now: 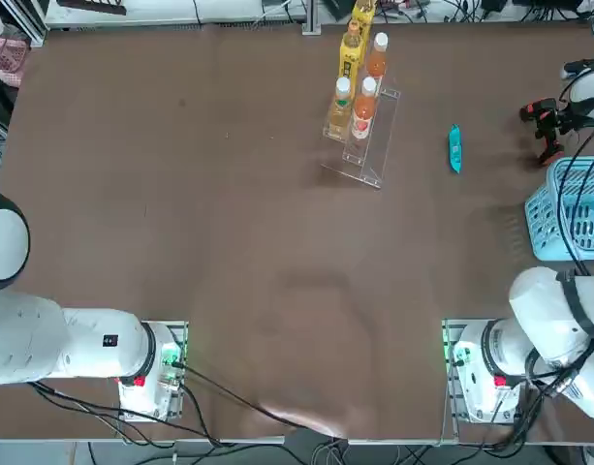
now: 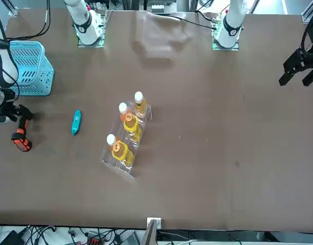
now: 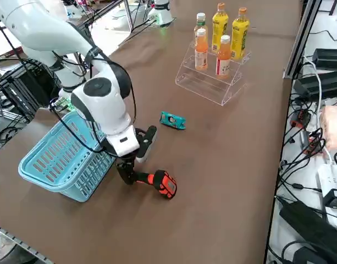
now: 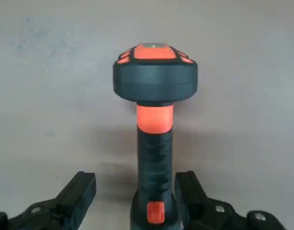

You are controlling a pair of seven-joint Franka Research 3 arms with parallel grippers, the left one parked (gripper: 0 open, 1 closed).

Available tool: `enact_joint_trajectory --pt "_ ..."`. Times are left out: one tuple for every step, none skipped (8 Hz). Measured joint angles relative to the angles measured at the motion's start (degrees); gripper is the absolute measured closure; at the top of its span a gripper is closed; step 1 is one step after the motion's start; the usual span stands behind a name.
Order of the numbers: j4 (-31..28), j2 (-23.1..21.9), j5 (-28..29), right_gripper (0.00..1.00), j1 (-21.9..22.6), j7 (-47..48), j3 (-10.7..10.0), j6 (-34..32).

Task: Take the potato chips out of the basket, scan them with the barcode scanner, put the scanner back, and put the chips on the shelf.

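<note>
Brown table point(image 1: 180, 213): basket point(image 1: 568, 208), scanner point(image 3: 157, 181), chips point(image 1: 455, 148), shelf point(image 1: 369, 145).

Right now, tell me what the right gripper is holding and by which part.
Nothing is held. The right gripper is open, its fingers either side of the barcode scanner handle, which lies on the table.

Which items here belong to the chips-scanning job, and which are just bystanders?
Job:
- potato chips, lying on the table
- basket
- barcode scanner, handle between the open right gripper fingers
- shelf

Lying about:
- drink bottles on the shelf
</note>
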Motion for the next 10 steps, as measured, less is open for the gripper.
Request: enact_joint_trajectory --pt "0.62 1.04 -0.19 0.00 -0.25 -0.44 0.00 0.21" --pt "1.02 1.64 -0.22 0.00 -0.37 -0.62 0.00 0.36" --pt "1.45 2.08 -0.25 0.00 -0.38 -0.67 0.02 0.60" --pt "2.01 2.90 -0.83 0.00 -0.39 -0.72 0.03 1.07" --pt "2.45 3.99 -1.60 0.00 -0.49 -0.72 -0.07 1.80" --pt "2.72 5.04 -2.10 0.00 -0.81 -0.72 -0.29 2.47" --pt "2.91 5.89 -2.33 0.00 -1.21 -0.75 -0.33 2.92" --pt "2.95 6.34 -2.40 0.00 -1.42 -0.78 -0.37 3.18" --pt "2.96 6.52 -2.41 0.00 -1.51 -0.79 -0.45 3.20" --pt "2.97 6.79 -2.41 0.01 -1.64 -0.80 -0.57 3.21"
